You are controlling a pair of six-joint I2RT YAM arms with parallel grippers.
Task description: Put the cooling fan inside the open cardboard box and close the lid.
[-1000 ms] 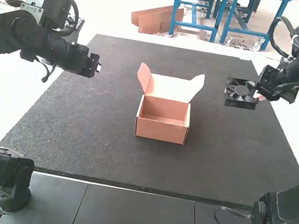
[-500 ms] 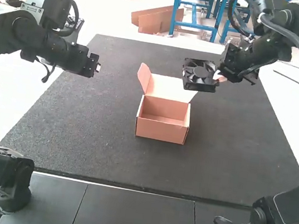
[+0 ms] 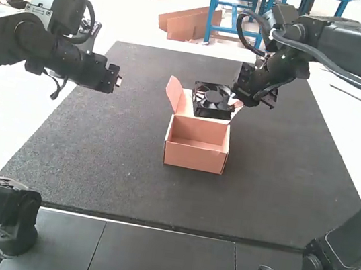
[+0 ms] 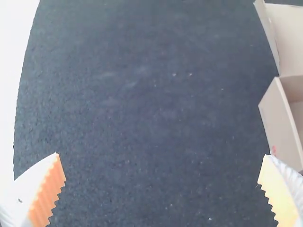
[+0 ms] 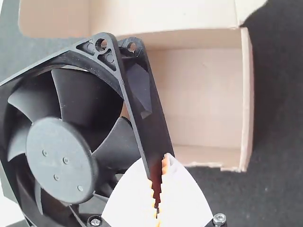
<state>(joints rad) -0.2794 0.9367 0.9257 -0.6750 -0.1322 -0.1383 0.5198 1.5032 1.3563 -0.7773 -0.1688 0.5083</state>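
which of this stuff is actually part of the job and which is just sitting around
Part of the job:
- cooling fan, gripped by its frame in the right pincer, near the box's back edge
- cardboard box, open, its lid standing up

Just there:
- black mat under the box
- left pincer, open, holding nothing, off to the side

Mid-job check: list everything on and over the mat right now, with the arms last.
cooling fan: one, black, held in the air above the far side of the box.
cardboard box: one, brown, open, at the middle of the mat.
lid: one, brown, standing up at the box's far edge.
mat: one, black, covering the table.
left gripper: one, white and orange, open, above the mat's left part, apart from the box.
right gripper: one, white and orange, shut on the fan's frame.
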